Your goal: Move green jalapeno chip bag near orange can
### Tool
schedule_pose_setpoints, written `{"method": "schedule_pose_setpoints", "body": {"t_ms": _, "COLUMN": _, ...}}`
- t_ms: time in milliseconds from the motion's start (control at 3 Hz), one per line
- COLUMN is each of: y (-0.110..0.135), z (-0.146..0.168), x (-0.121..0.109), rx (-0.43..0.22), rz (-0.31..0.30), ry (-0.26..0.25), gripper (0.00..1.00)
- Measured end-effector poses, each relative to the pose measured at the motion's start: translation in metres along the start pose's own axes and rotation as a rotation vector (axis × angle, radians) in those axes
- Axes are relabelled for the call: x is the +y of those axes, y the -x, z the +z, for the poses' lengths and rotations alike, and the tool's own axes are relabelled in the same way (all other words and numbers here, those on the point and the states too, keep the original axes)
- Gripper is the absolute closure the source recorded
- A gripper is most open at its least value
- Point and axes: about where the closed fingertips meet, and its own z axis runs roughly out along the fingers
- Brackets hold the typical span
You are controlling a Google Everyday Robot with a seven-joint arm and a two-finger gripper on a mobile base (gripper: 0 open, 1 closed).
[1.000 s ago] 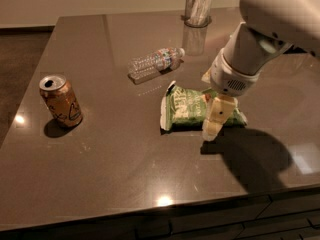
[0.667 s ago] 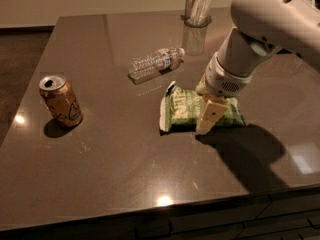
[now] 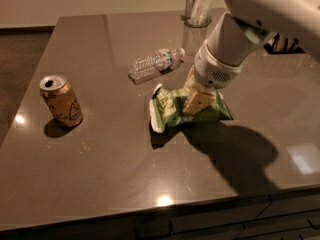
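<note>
The green jalapeno chip bag [image 3: 170, 108] lies near the middle of the dark table, its white crimped left end tipped up a little. My gripper [image 3: 194, 91] comes down on the bag's middle from the upper right. Its cream fingers [image 3: 198, 101] are closing on the bag. The arm hides part of the bag's top edge. The orange can [image 3: 62, 102] stands upright at the left side of the table, well apart from the bag, with its silver top open.
A clear plastic water bottle [image 3: 155, 64] lies on its side just behind the bag. A clear cup [image 3: 198, 6] stands at the back edge. The table's [image 3: 125, 184] front edge is close below, and the floor drops off at the left.
The gripper has shifted left and settled onto the bag. The bag has moved slightly left with it, and its left end has lifted. The can and bottle have not moved.
</note>
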Motion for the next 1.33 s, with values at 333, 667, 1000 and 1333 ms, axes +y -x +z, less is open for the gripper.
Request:
{"method": "schedule_pose_setpoints", "body": {"t_ms": 333, "y": 0.047, "z": -0.008, "x": 0.011, "rx": -0.088, "rz": -0.071, "ry": 0.039, "gripper": 0.95}}
{"method": "schedule_pose_setpoints", "body": {"t_ms": 667, "y": 0.095, "z": -0.011, "x": 0.023, "rx": -0.144, "rz": -0.126, "ry": 0.069, "gripper": 1.0}}
{"method": "schedule_pose_setpoints", "body": {"t_ms": 1000, "y": 0.134, "z": -0.009, "x": 0.035, "rx": -0.179, "rz": -0.155, "ry": 0.088, "gripper": 1.0}}
{"method": "schedule_pose_setpoints", "body": {"t_ms": 1333, "y": 0.159, "z": 0.0, "x": 0.044, "rx": -0.191, "rz": -0.165, "ry": 0.103, "gripper": 1.0}}
